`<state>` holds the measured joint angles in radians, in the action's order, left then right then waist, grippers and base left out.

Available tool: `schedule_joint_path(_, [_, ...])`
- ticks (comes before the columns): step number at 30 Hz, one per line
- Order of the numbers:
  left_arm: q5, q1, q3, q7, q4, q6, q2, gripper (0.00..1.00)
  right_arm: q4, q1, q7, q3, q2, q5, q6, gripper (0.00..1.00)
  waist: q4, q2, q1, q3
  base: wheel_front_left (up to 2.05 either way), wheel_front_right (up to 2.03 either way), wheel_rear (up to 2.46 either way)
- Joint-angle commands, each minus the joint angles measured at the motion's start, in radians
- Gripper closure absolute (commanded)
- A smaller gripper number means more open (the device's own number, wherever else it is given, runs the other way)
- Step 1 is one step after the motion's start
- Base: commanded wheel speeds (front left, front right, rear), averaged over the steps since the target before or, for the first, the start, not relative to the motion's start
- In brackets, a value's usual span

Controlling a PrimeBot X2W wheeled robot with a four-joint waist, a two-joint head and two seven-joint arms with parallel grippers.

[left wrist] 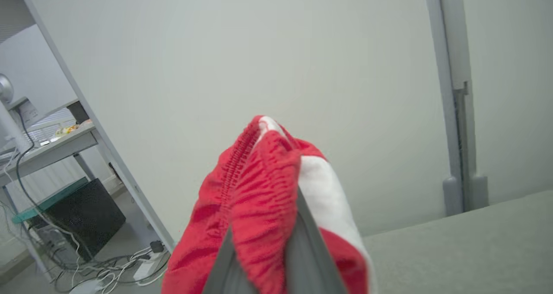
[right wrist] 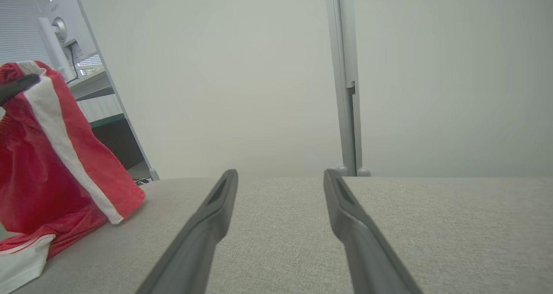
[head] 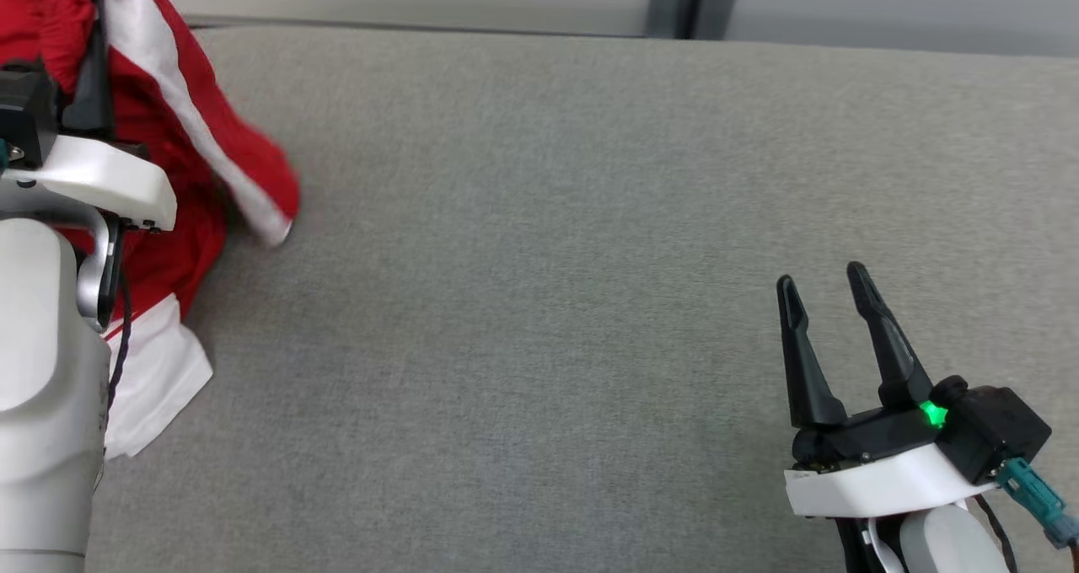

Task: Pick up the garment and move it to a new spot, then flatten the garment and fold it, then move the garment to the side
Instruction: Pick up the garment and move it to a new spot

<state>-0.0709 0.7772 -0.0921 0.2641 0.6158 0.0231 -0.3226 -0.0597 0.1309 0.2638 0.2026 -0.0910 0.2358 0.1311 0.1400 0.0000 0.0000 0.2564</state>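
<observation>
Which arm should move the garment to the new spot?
Left. The left gripper is shut on the garment, partly lifted; the right gripper is open, empty, well apart from it.

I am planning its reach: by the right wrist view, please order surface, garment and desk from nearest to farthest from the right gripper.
1. Grey surface, under the right gripper.
2. Red garment, at the left.
3. Desk, far left, behind the garment.
</observation>
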Motion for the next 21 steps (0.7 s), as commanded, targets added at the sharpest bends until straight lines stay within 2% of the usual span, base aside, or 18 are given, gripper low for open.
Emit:
schedule_joint_path(1, [-0.007, -0.011, -0.014, 0.0, -0.05, 0.025, 0.005, 1.0, -0.009, -0.014, 0.001, 0.004, 0.012, -0.002, 0.0, 0.0, -0.11, 0.0, 0.0, -0.105, 0.0, 0.0, 0.0])
schedule_joint_path(7, [-0.047, -0.036, -0.027, 0.0, -0.174, 0.054, 0.032, 1.0, -0.008, 0.0, 0.001, 0.057, 0.024, -0.024, 0.0, 0.0, -0.234, 0.0, 0.0, -0.149, 0.0, 0.0, 0.0])
schedule_joint_path(16, [-0.24, -0.051, -0.053, -0.013, -0.345, 0.09, 0.195, 1.0, 0.009, 0.01, 0.001, 0.038, 0.038, -0.015, 0.0, 0.0, -0.443, 0.0, 0.0, -0.16, 0.0, 0.0, 0.0])
schedule_joint_path(17, [-0.297, -0.03, -0.075, -0.023, -0.36, 0.096, 0.229, 1.0, 0.01, 0.007, 0.001, 0.032, 0.039, -0.029, 0.0, 0.0, -0.471, 0.0, 0.0, -0.154, 0.0, 0.0, 0.0])
schedule_joint_path(21, [-0.318, -0.001, -0.139, -0.024, -0.334, 0.097, 0.253, 1.0, 0.004, 0.006, 0.001, 0.037, 0.04, -0.039, 0.0, 0.0, -0.507, 0.0, 0.0, -0.13, 0.0, 0.0, 0.0])
